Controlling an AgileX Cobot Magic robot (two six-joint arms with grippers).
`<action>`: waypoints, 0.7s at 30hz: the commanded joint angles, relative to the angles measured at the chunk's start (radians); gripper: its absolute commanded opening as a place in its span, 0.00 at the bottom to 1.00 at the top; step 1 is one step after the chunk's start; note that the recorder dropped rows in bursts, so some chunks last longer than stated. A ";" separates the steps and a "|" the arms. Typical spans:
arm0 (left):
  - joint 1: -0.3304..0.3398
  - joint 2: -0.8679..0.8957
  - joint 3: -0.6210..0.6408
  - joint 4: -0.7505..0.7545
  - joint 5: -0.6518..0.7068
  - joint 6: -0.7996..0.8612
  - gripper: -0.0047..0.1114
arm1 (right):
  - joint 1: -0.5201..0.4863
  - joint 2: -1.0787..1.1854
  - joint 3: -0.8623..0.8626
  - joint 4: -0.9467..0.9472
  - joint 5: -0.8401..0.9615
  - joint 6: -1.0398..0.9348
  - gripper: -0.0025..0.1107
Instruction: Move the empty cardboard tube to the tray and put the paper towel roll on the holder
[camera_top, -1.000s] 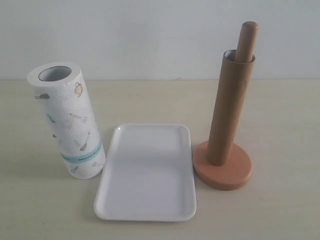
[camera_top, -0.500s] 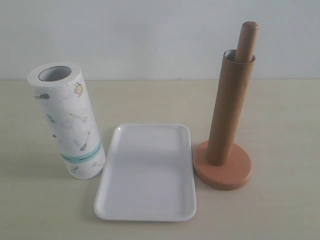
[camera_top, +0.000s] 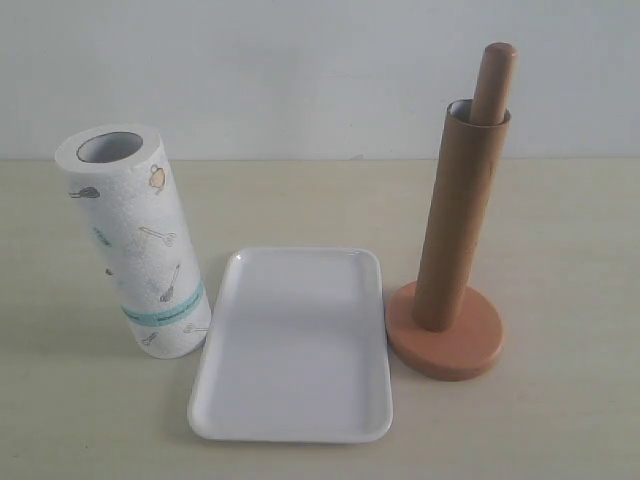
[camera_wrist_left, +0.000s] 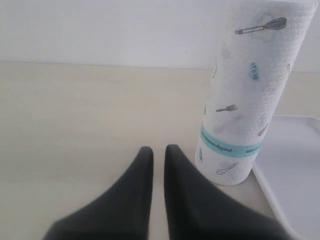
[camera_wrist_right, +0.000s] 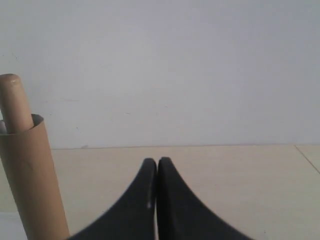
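Found the empty cardboard tube (camera_top: 455, 220) sleeved over the holder (camera_top: 445, 352) post at right, the paper towel roll (camera_top: 135, 240) upright at left, the tray (camera_top: 290, 345) between. Found left gripper (camera_wrist_left: 159, 152) and right gripper (camera_wrist_right: 157, 162) closed, empty.

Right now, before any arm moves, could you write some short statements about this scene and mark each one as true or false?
1. The empty cardboard tube stands over the post of the holder. True.
2. The paper towel roll lies on its side in the tray. False: it stands upright on the table, beside the tray.
3. Nothing lies in the tray. True.
4. The left gripper is shut on the paper towel roll. False: it is shut, but beside the roll and apart from it, holding nothing.
5. The right gripper is wide open. False: it is shut, with the jaws together.
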 joint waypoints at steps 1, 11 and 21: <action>0.003 -0.003 0.004 0.000 0.001 -0.006 0.11 | -0.003 0.002 -0.007 0.053 -0.024 -0.001 0.02; 0.003 -0.003 0.004 0.000 0.001 -0.006 0.11 | 0.041 0.078 -0.007 0.107 -0.253 0.045 0.02; 0.003 -0.003 0.004 0.000 0.001 -0.006 0.11 | 0.261 0.431 0.015 -0.068 -0.350 0.043 0.02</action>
